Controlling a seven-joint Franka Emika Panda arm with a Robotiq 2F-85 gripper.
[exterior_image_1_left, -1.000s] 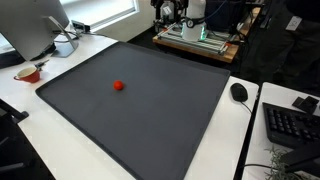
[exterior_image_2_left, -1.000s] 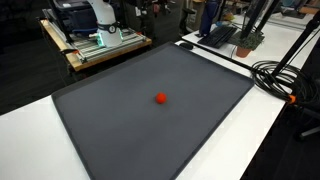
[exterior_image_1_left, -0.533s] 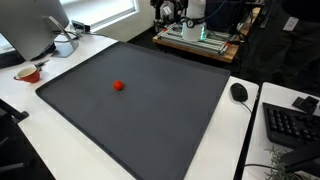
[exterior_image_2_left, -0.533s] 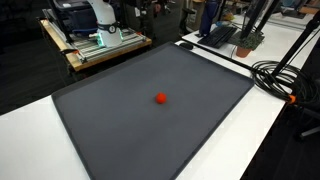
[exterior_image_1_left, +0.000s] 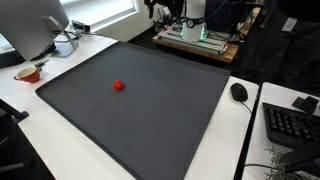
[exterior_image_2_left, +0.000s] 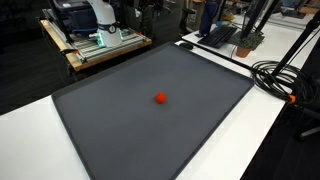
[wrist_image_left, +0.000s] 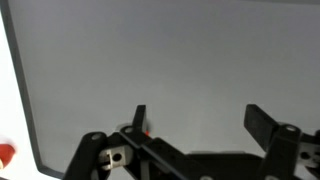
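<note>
A small red ball (exterior_image_1_left: 118, 86) lies on a large dark grey mat (exterior_image_1_left: 160, 120), left of its middle; it also shows in the other exterior view (exterior_image_2_left: 160, 98). In the wrist view my gripper (wrist_image_left: 200, 120) is open and empty, high above the mat (wrist_image_left: 180, 60). A sliver of the red ball (wrist_image_left: 147, 131) shows beside one finger. The gripper itself is at the top edge in both exterior views.
A white table (exterior_image_1_left: 50, 150) surrounds the mat. A monitor (exterior_image_1_left: 35, 25), a red cup (exterior_image_1_left: 28, 72), a mouse (exterior_image_1_left: 238, 92) and a keyboard (exterior_image_1_left: 290, 125) stand round it. Black cables (exterior_image_2_left: 285, 80) lie at one side. A cart with equipment (exterior_image_2_left: 100, 40) stands behind.
</note>
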